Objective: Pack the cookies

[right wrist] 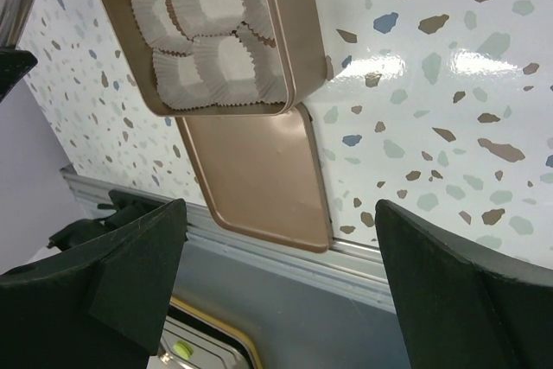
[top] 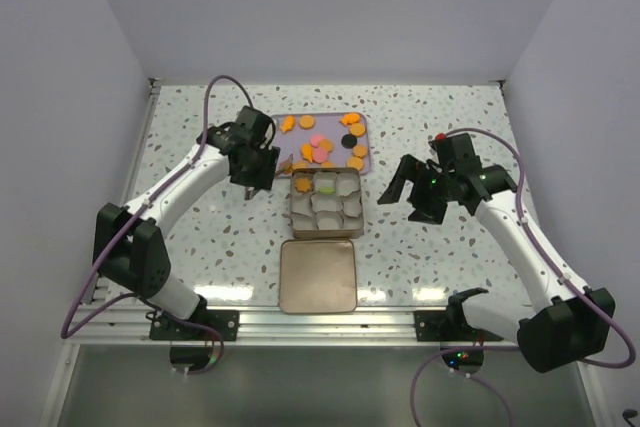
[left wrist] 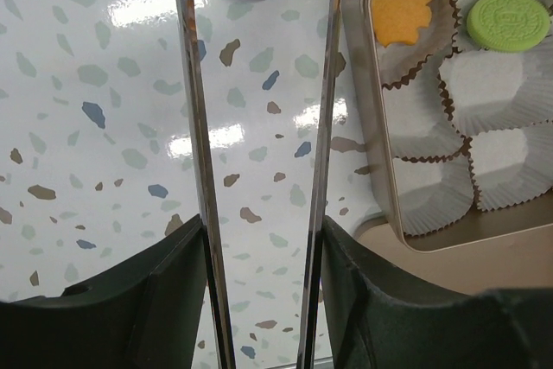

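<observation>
Orange, pink and black cookies [top: 320, 150]: loose on lilac tray [top: 327, 123], far side of surface [top: 450, 127]. One orange cookie [left wrist: 402, 9] and one green cookie [left wrist: 508, 20] lie in paper cups [left wrist: 497, 84] of metal tin [top: 292, 209]. Left claw [top: 254, 186]: thin fingers parted, empty, just left of tin. Right claw [top: 408, 202]: spread wide, empty.

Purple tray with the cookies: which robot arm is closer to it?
Left. The left gripper is right by the purple tray's near left corner. The right gripper is farther off, out past the tin's right side.
</observation>
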`<state>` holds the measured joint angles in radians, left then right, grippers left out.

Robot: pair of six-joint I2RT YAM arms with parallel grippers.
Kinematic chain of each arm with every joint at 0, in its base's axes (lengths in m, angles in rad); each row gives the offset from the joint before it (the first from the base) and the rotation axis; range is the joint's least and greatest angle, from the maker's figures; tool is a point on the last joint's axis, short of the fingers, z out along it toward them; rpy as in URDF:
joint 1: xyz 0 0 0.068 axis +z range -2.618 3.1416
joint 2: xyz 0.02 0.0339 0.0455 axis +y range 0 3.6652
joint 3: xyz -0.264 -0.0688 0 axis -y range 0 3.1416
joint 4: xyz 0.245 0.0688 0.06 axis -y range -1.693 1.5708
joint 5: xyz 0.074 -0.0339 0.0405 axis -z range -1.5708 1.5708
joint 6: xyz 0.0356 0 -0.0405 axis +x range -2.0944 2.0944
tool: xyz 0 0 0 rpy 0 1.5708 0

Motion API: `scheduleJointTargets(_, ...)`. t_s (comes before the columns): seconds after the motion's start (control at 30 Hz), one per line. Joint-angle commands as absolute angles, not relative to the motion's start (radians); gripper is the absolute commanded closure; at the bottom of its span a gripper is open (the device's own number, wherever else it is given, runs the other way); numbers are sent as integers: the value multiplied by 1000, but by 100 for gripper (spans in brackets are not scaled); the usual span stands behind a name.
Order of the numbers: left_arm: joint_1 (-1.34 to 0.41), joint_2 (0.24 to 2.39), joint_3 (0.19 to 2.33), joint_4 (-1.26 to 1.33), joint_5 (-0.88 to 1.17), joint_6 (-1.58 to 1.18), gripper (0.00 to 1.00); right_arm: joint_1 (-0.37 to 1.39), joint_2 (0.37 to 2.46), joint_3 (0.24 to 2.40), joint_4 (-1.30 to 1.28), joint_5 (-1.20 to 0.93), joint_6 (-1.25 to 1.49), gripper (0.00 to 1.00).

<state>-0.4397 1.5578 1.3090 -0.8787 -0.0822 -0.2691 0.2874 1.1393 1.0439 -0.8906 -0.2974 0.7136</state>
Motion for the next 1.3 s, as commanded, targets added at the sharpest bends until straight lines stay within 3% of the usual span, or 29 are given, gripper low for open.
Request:
scheduleJointTargets(0.0, -440, 1557, 1292, -853, -68, -259, 44, 285, 1152, 1072, -908, -298, 693, 6)
scheduleJointTargets(0.4, -456, 1586, 1289, -831, -15, -261, 45, 287, 1147, 1055, -907, -284, 680, 6)
scheduleJointTargets(1.0, -451, 1638, 1335, -919, -153, -250, 56, 285, 1195, 1081, -890, -290, 666, 6)
scheduleJointTargets(1.27, -425, 1598, 1426, -939, -153, -261, 56, 285, 1223, 1089, -874, -305, 661, 6)
